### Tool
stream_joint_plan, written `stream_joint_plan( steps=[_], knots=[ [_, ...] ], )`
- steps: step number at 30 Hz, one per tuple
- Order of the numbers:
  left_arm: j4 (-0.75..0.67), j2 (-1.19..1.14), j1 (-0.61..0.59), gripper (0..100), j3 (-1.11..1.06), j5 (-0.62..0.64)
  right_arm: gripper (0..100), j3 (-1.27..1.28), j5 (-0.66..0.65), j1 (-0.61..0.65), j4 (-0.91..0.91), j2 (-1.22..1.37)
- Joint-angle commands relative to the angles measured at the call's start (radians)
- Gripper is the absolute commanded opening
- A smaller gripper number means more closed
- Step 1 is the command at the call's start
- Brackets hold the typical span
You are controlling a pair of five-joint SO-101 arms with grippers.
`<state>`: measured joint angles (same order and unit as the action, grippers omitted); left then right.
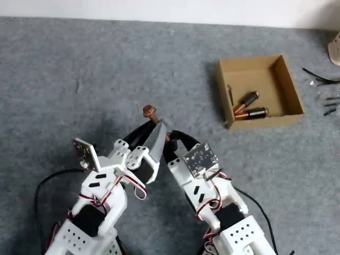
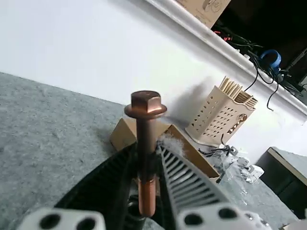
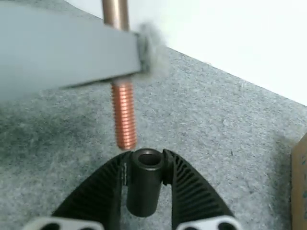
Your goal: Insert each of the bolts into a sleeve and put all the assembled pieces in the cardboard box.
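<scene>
On the grey felt table (image 1: 79, 64), the cardboard box (image 1: 265, 123) stands well apart from both arms and already holds two assembled pieces (image 1: 246, 100) lying side by side. I therefore judge the step in hand to be the mating of a further bolt and sleeve, with boxing to follow. The left pincer (image 2: 145, 154) is closed on the bolt (image 2: 146, 136), gripping it about mid-shaft with the head uppermost. The right pincer (image 3: 145, 157) is closed on the sleeve (image 3: 143, 187), holding it upright with its open mouth facing up. Both parts are held in the air over the table, close in front of the arms. The bolt's tip hangs just above the sleeve's rim. From the right wrist view the tip seems to sit a little to one side of the bore rather than centred, though that angle is too poor to be sure. The next move therefore calls for a small sideways correction to bring shaft and bore onto one line. After that comes a straight lowering of the bolt, with the sleeve held steady. The left grip sits low enough that it may need to shift before the shaft can go fully in. The bolt is copper-coloured, with a flanged hexagonal head, a smooth upper shaft and fine thread toward the tip. The sleeve is a short, dark, plain-walled tube.
</scene>
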<state>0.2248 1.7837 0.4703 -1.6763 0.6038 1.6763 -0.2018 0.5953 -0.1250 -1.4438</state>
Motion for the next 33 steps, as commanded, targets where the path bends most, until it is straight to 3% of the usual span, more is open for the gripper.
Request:
stream_joint_plan(
  steps=[1,7,16,20,26,33],
  knots=[
    [0.002,-0.005,0.016,1,-0.022,0.005,0.4,0.145,-0.014,0.007,-0.002,-0.024],
    [0.002,-0.005,0.016,1,-0.022,0.003,0.4,0.143,-0.112,0.008,-0.024,-0.025],
    [0.002,-0.008,0.016,1,-0.022,0.0,0.4,0.143,-0.114,0.008,-0.024,-0.027],
    [0.002,-0.008,0.018,1,-0.022,-0.083,0.4,0.142,-0.115,0.008,-0.024,-0.027],
    [0.008,-0.024,0.024,1,-0.024,-0.086,0.3,0.14,-0.123,0.008,-0.024,-0.027],
    [-0.181,-0.263,0.018,1,-0.027,-0.087,0.3,0.111,-0.176,0.004,-0.03,-0.027]
  ],
)
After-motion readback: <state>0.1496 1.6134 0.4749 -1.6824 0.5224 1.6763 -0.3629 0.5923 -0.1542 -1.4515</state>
